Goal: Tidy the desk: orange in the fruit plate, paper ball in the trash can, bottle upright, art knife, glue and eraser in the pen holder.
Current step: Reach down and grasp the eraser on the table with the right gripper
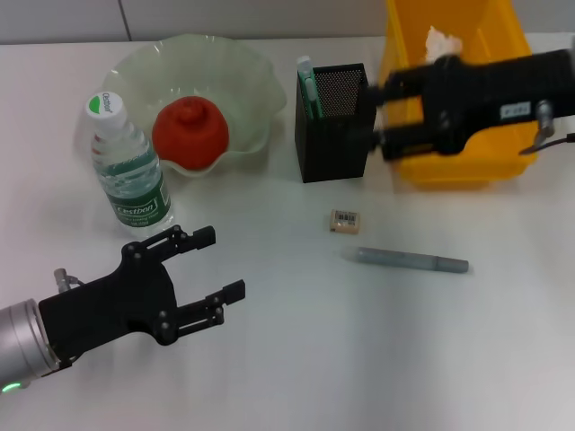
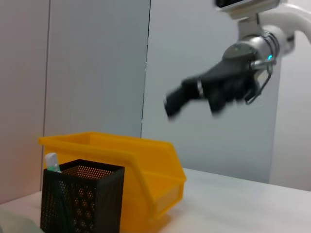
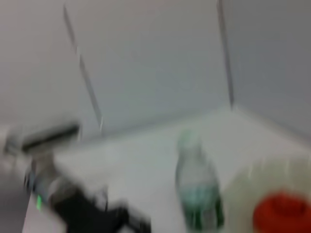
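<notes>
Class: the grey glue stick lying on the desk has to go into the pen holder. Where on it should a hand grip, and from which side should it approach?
Grip the glue around its mid-length, coming straight down from above with the fingers across its slim width. It lies flat with bare desk around it, and the eraser lies clear of it.

a plain white table [image 1: 296,359] fills nearly the whole head view, evenly lit and matte. along the top left edge of the frame runs a pale grey wall [image 1: 180,16] made of flat panels, with thin vertical seams between them.
</notes>
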You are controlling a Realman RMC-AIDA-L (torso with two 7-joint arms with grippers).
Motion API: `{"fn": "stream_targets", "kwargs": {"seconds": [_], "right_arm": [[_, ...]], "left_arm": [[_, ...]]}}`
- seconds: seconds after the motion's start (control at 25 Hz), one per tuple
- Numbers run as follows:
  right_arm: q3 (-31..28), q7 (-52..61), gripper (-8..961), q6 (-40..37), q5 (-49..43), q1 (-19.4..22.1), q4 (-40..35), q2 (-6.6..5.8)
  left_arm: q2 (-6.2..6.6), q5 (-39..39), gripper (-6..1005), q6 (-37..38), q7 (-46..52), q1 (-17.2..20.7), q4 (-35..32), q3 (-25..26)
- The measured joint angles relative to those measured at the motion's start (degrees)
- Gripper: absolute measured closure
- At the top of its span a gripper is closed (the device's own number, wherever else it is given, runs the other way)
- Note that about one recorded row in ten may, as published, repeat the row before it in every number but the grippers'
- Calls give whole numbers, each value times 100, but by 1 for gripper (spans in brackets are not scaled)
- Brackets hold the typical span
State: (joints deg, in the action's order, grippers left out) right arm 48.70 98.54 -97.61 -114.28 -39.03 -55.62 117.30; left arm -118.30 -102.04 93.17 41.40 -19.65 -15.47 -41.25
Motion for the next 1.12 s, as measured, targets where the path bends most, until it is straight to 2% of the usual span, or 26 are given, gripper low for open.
{"fn": "stream_targets", "kwargs": {"seconds": [0.16, 0.28, 0.32, 0.36, 0.56, 0.96, 1.12], "right_arm": [[349, 505, 308, 14, -1122, -520, -43, 26], [768, 750, 309, 321, -1691, -749, -49, 124], [1201, 967, 309, 664, -2005, -852, -24, 171], [1201, 967, 310, 664, -2005, -852, -24, 171], [2301, 1364, 312, 1507, -2164, -925, 122, 191], [2949, 1486, 316, 2238, -2183, -975, 479, 207], [3129, 1547, 351, 2576, -2154, -1052, 795, 221]], "left_arm": [[0, 0, 229, 37, 7, -3, 0, -45], [0, 0, 229, 41, 7, -3, 0, -49], [-1, 0, 229, 41, 8, -3, 0, -49], [-5, 1, 229, 43, 9, -3, 0, -50], [-16, 1, 229, 43, 9, -3, 0, -50], [-18, 30, 229, 52, 22, -13, 52, -49], [-18, 35, 229, 52, 74, -19, 53, -42]]}}
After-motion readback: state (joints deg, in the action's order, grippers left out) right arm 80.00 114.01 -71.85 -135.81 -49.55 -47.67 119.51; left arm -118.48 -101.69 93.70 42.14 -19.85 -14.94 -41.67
